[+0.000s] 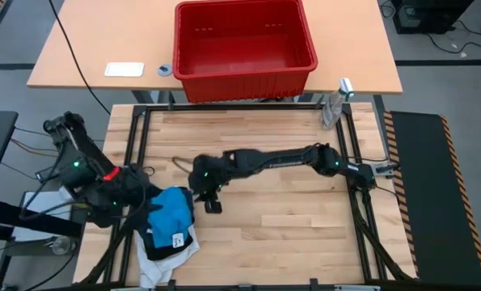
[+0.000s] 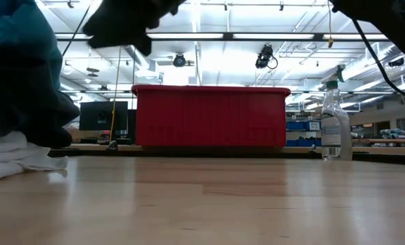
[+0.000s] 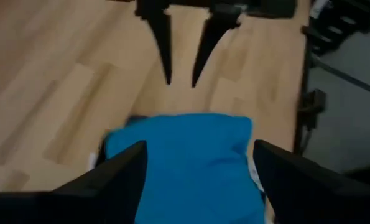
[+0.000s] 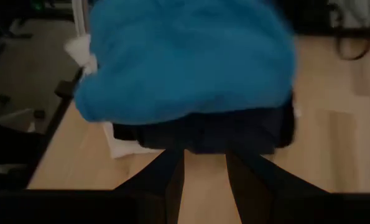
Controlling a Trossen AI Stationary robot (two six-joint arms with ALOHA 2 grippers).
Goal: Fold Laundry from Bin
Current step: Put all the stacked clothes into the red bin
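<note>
- Wooden table (image 1: 289,218); red bin (image 1: 244,44) sits empty at its far edge.
- Left gripper (image 3: 197,180) gapes wide over the blue garment (image 1: 171,212) topping the laundry pile (image 1: 169,242) at the table's left edge.
- Right gripper (image 1: 211,199), just beside the pile, part-closed on nothing.
- Risk: a careless nudge could push the overhanging pile off.

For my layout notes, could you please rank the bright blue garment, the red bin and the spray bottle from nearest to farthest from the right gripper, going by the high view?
From the right gripper:
1. Bright blue garment, just to its left, on the stack.
2. Red bin, on the far table.
3. Spray bottle, at the table's far right corner.
</note>
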